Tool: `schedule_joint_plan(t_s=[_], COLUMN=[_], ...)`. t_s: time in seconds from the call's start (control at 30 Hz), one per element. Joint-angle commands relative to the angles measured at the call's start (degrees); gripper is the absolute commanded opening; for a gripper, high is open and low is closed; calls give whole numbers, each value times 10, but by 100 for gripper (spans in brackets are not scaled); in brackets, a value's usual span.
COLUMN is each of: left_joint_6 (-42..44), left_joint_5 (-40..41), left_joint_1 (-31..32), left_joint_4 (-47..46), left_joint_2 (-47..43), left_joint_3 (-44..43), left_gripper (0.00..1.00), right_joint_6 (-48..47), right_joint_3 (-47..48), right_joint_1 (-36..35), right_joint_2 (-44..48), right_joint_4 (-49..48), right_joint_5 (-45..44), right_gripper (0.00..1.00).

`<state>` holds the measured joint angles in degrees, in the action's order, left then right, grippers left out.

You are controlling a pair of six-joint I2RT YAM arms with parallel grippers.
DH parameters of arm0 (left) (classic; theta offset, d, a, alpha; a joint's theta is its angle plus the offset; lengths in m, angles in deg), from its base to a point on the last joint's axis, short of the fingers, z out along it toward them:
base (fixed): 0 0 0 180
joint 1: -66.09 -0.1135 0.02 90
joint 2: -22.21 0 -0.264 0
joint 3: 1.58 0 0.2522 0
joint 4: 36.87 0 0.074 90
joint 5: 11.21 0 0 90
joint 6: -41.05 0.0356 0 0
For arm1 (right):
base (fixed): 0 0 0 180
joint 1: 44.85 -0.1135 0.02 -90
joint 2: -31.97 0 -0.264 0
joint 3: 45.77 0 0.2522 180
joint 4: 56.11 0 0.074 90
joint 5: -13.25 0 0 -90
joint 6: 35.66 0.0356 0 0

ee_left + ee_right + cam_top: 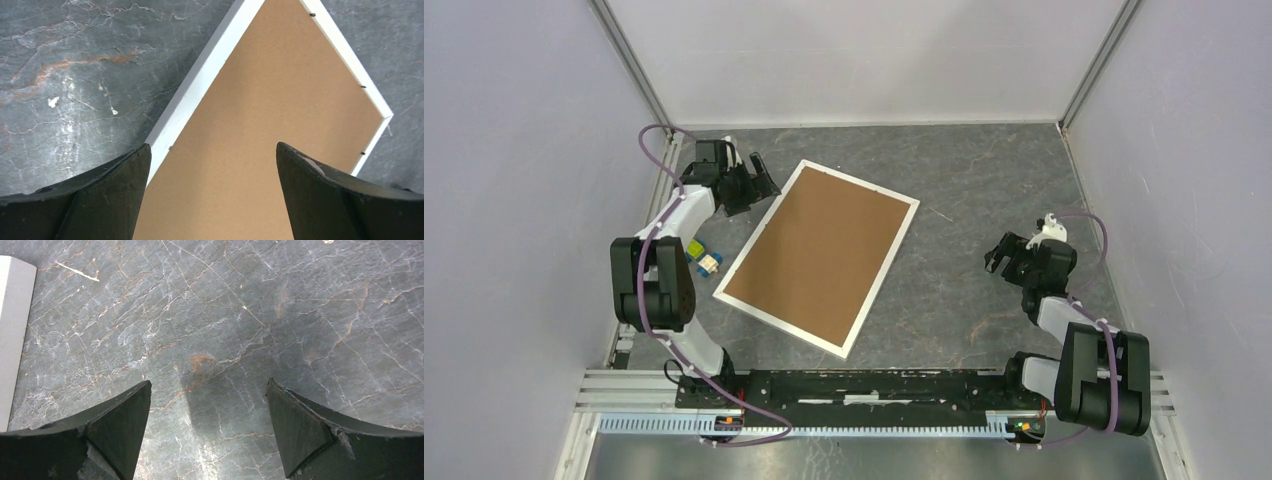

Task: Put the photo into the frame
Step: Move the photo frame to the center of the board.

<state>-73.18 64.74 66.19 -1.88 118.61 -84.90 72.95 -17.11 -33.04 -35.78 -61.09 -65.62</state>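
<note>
Black fingers (115, 190) of the left gripper (212, 147) sit at the bottom of the left wrist view. They are wide apart and hold nothing. Between them is mostly brown board, and one long white side of the frame (200, 85) runs down to the left finger. One finger is over the table (75, 75) and the other is over the brown board (260, 110). I cannot tell if the fingers touch the frame or float above it. From the top view, the frame (864, 184) lies flat in the middle of the table (984, 170), turned a bit so its corners point up and down. The brown board (819, 255) fills the frame from edge to edge, so only a thin white line shows all around it. The left gripper (759, 185) is just beside the frame's far left corner. Some small colored blocks (701, 257) lie close to the left arm, near the frame's left corner but not touching it. The right gripper (998, 256) is on the other side, well apart from the frame. Its fingers (115, 430) are wide apart too, with only bare gray table (225, 315) under them. A little bit of the frame (12, 330) peeks in at the left side of the right wrist view. A metal rail (874, 420) runs along the near edge, where both arms are fixed.
</note>
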Motion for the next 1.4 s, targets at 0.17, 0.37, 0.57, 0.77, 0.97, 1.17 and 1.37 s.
schedule_joint_plan(t_s=[0.17, 0.37, 0.57, 0.77, 0.97, 1.17, 1.37], left_joint_6=[45, 22, -28, -111, -149, -126, -95], left_joint_5=[-17, -47, -133, -220, -262, -288, -232], left_joint_1=[-31, -34, -34, -30, -13, 15, 19], left_joint_4=[20, 35, 26, -62, -109, -100, -39], left_joint_2=[65, 118, 140, 87, 15, -30, -101], left_joint_3=[-44, -58, -29, 91, 186, 223, 236], left_gripper=[100, 100, 100, 100, 100, 100, 100], right_joint_6=[-2, -12, -24, -27, -59, -78, -118], right_joint_3=[10, 20, 40, 66, 128, 217, 294], right_joint_1=[-25, -39, -69, -133, -290, -509, -687], right_joint_2=[-28, -33, -46, -23, -4, -10, -36], right_joint_4=[23, 32, 46, 84, 167, 249, 266], right_joint_5=[10, 15, 33, 26, -36, -166, -220], right_gripper=[91, 91, 91, 91, 91, 91, 91])
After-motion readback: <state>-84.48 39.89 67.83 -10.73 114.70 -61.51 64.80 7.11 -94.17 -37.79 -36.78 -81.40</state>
